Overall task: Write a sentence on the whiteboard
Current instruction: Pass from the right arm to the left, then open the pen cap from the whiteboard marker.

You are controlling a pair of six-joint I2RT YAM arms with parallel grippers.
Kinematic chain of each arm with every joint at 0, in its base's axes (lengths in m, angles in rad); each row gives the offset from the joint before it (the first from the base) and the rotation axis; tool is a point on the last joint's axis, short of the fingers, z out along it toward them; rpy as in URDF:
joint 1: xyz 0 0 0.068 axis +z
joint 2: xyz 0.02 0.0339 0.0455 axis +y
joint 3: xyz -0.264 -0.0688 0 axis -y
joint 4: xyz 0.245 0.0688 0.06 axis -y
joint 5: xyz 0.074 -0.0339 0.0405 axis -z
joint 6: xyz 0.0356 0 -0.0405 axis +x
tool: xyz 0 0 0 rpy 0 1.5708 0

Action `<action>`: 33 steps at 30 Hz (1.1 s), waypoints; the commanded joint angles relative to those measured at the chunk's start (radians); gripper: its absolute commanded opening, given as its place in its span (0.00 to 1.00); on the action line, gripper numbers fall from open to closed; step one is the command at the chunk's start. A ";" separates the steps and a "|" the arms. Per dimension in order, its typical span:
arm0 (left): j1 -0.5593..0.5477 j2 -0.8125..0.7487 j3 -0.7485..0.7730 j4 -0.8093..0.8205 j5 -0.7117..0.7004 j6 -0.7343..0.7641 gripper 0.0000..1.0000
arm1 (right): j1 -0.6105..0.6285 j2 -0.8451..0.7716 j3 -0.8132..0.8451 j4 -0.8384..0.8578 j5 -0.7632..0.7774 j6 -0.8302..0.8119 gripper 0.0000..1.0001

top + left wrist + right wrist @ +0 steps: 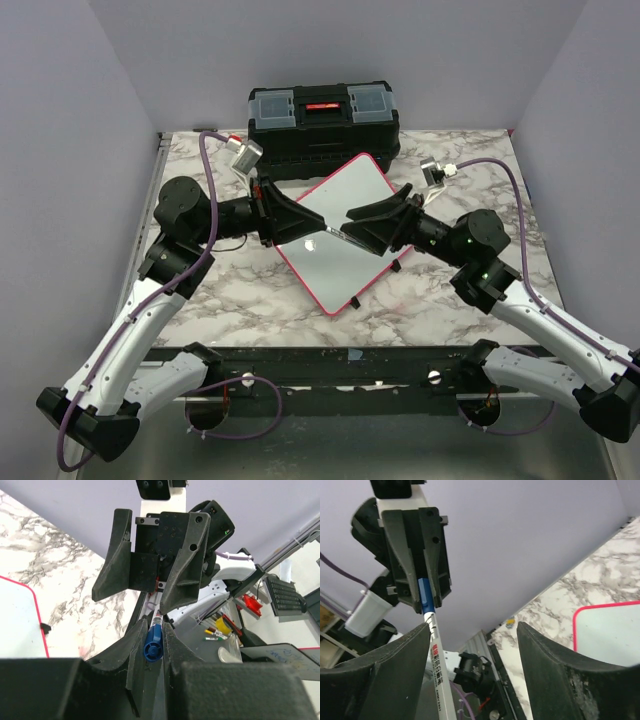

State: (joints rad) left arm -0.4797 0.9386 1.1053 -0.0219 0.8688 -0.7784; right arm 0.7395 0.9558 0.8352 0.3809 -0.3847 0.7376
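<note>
The whiteboard (335,280) lies tilted on the marble table, red-rimmed; its visible face is blank and no sentence shows. Both grippers meet above its middle. My left gripper (316,232) is shut on the blue cap (152,647) of a white marker (335,236). My right gripper (362,226) is open around the marker's white barrel (439,672), which lies against one finger (405,655). In the right wrist view the left gripper (422,607) holds the cap (424,596). In the left wrist view the right gripper (150,592) faces mine. A corner of the board shows in both wrist views (17,622) (610,635).
A black toolbox (322,120) with clear lid compartments stands behind the board at the table's back edge. Two small black clips (397,268) sit at the board's near right rim. Spare markers (215,636) lie off the table beyond the arms.
</note>
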 commanded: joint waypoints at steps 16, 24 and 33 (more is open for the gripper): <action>0.009 0.028 -0.044 0.257 -0.089 -0.173 0.00 | 0.004 0.032 0.018 0.174 -0.129 0.080 0.52; 0.009 0.057 -0.065 0.304 -0.074 -0.206 0.00 | 0.004 0.033 0.017 0.207 -0.115 0.081 0.47; 0.009 0.065 -0.090 0.325 -0.077 -0.215 0.00 | 0.004 0.059 0.021 0.230 -0.115 0.091 0.46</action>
State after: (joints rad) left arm -0.4709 1.0000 1.0332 0.2592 0.7971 -0.9794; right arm 0.7395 1.0008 0.8349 0.5621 -0.4870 0.8173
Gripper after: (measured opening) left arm 0.168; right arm 0.465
